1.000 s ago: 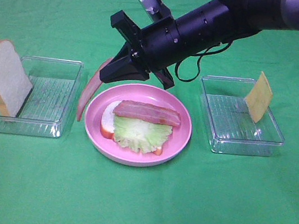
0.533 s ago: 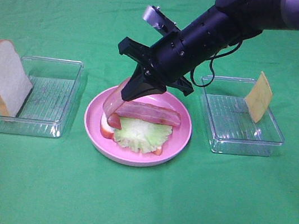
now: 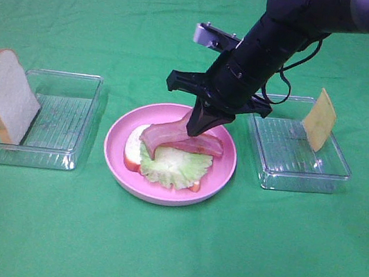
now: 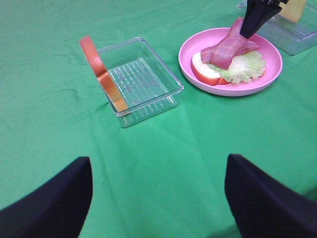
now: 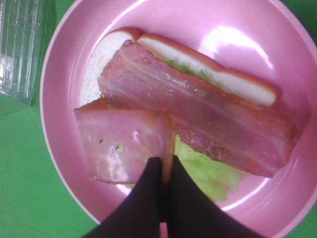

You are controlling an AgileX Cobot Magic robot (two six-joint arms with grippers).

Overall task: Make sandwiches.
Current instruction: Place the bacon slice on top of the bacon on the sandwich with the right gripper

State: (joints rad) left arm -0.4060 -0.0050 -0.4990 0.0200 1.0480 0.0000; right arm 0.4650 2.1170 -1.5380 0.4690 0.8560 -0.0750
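Observation:
On the pink plate (image 3: 224, 169) lies a bread slice (image 3: 131, 150) topped with a lettuce leaf (image 3: 178, 167) and one bacon strip (image 3: 206, 144). My right gripper (image 3: 195, 130) points down over the plate, shut on a second bacon strip (image 3: 160, 135) whose free end drapes onto the sandwich. The right wrist view shows the shut gripper (image 5: 162, 171) pinching that strip (image 5: 124, 144) beside the first bacon strip (image 5: 208, 116). Another bread slice (image 3: 5, 96) leans on the left tray. A cheese square (image 3: 319, 119) stands in the right tray. My left gripper (image 4: 158, 198) is open and holds nothing.
A clear plastic tray (image 3: 53, 125) sits left of the plate and another clear tray (image 3: 294, 152) sits right of it, all on green cloth. The right arm stretches from the upper right across the right tray's far left corner. In the left wrist view the left tray (image 4: 143, 84) lies ahead.
My right gripper swung from left of the plate to over it, carrying the bacon strip. The strip hung free beside the plate; now its lower end rests on the sandwich.

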